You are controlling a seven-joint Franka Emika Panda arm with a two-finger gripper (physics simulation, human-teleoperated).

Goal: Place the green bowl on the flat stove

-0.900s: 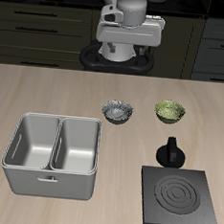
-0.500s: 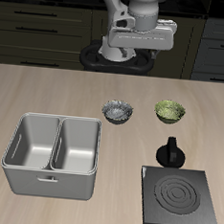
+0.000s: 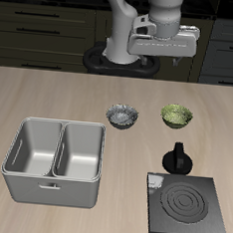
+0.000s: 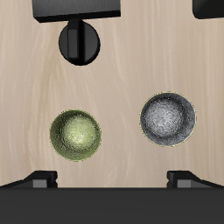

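The green bowl (image 3: pixel 176 116) stands upright on the table behind the flat stove (image 3: pixel 189 207), whose black knob (image 3: pixel 177 159) lies between them. My gripper (image 3: pixel 164 57) hangs high above the table's back, farther back than the bowl, open and empty. In the wrist view the green bowl (image 4: pixel 75 135) lies below the gripper (image 4: pixel 114 180), off to one side of its middle. The fingertips (image 4: pixel 40 180) stand wide apart. The knob (image 4: pixel 79 41) and the stove's edge (image 4: pixel 77 9) show beyond the bowl.
A dark grey-blue patterned bowl (image 3: pixel 121 116) stands beside the green bowl and also shows in the wrist view (image 4: pixel 168 119). A grey two-compartment metal basin (image 3: pixel 55 161) stands nearer the table's front edge.
The gripper has swung sideways, toward the green bowl's side of the table. Bowls, stove and basin have not moved.
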